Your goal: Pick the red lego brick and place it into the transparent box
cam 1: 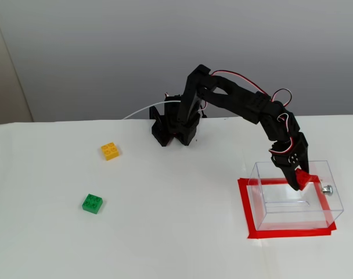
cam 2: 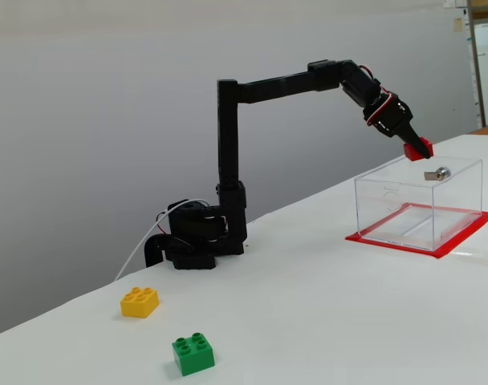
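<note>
White table (cam 1: 182, 244): one red lego brick (cam 1: 303, 178) in gripper (cam 1: 301, 180), one transparent box (cam 1: 281, 220)

table (cam 1: 165, 232): plain white, nothing fancy
arm base (cam 1: 173, 131): sits at the back edge, my landmark here
yellow brick (cam 1: 110, 151): left of the base in the view from above, a bit nearer the camera
green brick (cam 1: 92, 203): past the yellow one, further from the base
transparent box (cam 1: 281, 209): right of the base, sitting inside a red tape rectangle (cam 1: 244, 206) stuck to the table
</note>
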Controlling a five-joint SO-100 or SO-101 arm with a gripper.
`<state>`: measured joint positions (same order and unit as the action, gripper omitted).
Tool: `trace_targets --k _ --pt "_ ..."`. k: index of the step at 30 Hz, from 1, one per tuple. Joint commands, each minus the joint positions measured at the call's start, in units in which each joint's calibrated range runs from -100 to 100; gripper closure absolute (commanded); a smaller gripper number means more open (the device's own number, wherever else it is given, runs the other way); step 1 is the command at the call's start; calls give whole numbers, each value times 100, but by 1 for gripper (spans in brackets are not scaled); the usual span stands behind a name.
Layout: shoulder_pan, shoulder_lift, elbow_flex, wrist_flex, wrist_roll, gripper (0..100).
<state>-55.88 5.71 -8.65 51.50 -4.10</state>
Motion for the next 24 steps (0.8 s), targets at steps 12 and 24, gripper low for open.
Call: trace_targets --k 12,24 --pt "-35 -117 -202 63 -18 66" --pt "39 -151 -265 89 -7 81"
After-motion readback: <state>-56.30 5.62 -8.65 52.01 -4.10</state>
